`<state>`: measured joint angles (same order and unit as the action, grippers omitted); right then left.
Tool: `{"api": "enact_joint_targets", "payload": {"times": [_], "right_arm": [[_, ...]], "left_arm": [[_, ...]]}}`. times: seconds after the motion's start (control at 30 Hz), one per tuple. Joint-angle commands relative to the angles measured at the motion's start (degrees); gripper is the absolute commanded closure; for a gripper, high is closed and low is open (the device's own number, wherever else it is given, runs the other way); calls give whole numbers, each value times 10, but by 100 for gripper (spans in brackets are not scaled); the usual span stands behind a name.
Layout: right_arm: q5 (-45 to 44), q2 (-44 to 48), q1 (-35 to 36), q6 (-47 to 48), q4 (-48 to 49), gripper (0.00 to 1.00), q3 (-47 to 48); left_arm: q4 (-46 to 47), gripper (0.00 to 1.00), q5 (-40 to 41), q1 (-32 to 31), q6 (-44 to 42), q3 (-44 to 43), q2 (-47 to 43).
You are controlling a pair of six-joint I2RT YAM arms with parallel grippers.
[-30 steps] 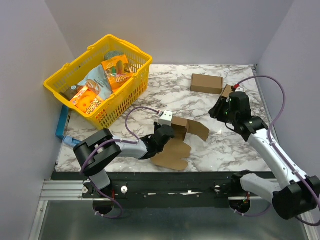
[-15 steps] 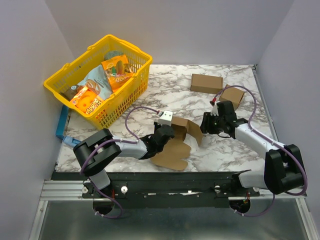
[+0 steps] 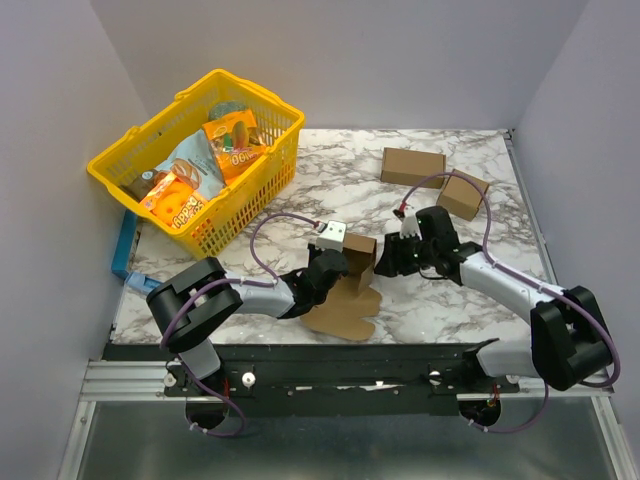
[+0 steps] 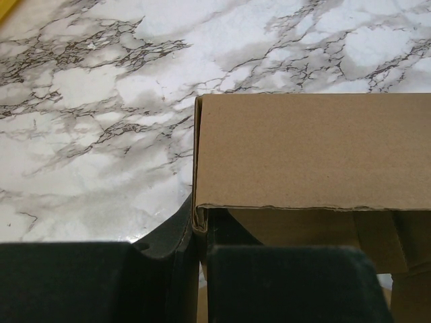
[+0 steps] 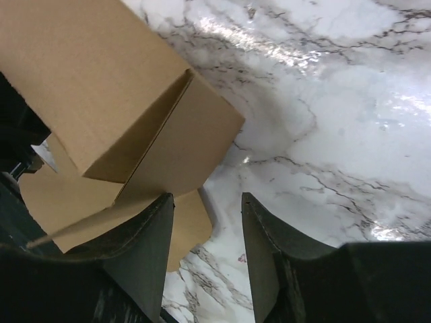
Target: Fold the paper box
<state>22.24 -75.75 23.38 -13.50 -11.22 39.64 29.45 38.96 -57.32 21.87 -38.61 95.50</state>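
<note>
The paper box (image 3: 352, 282) is a brown cardboard die-cut sheet, partly folded, at the table's near middle, with a rounded tab lying flat in front. My left gripper (image 3: 325, 268) is shut on its left wall; in the left wrist view (image 4: 199, 232) the wall edge sits pinched between the black fingers below the box panel (image 4: 316, 148). My right gripper (image 3: 388, 262) is open at the box's right side. In the right wrist view its left finger (image 5: 138, 249) presses against the box's side flap (image 5: 182, 145), and the gap between its fingers (image 5: 205, 202) is empty.
A yellow basket (image 3: 265, 175) of snack packets stands at the back left. Two neat brown cuboids lie at the back right, one long (image 3: 413, 167), one squarish (image 3: 461, 195). A blue object (image 3: 124, 245) lies off the table's left edge.
My right arm has swung from the back right down and left to the box. The box's right flap, earlier spread out, now stands folded in against the box. My left gripper has held still.
</note>
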Motion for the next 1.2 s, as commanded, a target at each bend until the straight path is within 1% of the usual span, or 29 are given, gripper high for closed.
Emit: {"api": "enact_joint_targets", "payload": {"times": [0.0, 0.17, 0.27, 0.5, 0.63, 0.87, 0.93, 1.07, 1.13, 1.17], "right_arm": [[11, 6, 22, -4, 30, 45, -19], [-11, 17, 43, -21, 88, 37, -51], [-25, 19, 50, -23, 130, 35, -61], [-43, 14, 55, -18, 211, 35, -69], [-67, 4, 76, -28, 240, 35, -72], [-167, -16, 121, -63, 284, 35, -86], [-188, -18, 132, -75, 285, 35, -87], [-257, -27, 148, -96, 285, 33, -83], [-274, -39, 157, -107, 286, 32, -79], [-298, -43, 162, -112, 283, 32, -77]], "left_arm": [[-41, 100, -20, 4, -2, 5, 4], [-41, 100, -20, 4, -2, 5, 3], [-41, 100, -20, 4, -2, 6, 3], [-40, 100, -24, 4, -1, 6, 6], [-39, 100, -24, 4, 0, 5, 6], [-40, 100, -29, 4, 3, 4, 9], [-40, 100, -30, 4, 4, 5, 9], [-39, 100, -31, 4, 4, 5, 8], [-39, 100, -32, 4, 5, 5, 8], [-40, 100, -32, 4, 5, 5, 7]]}}
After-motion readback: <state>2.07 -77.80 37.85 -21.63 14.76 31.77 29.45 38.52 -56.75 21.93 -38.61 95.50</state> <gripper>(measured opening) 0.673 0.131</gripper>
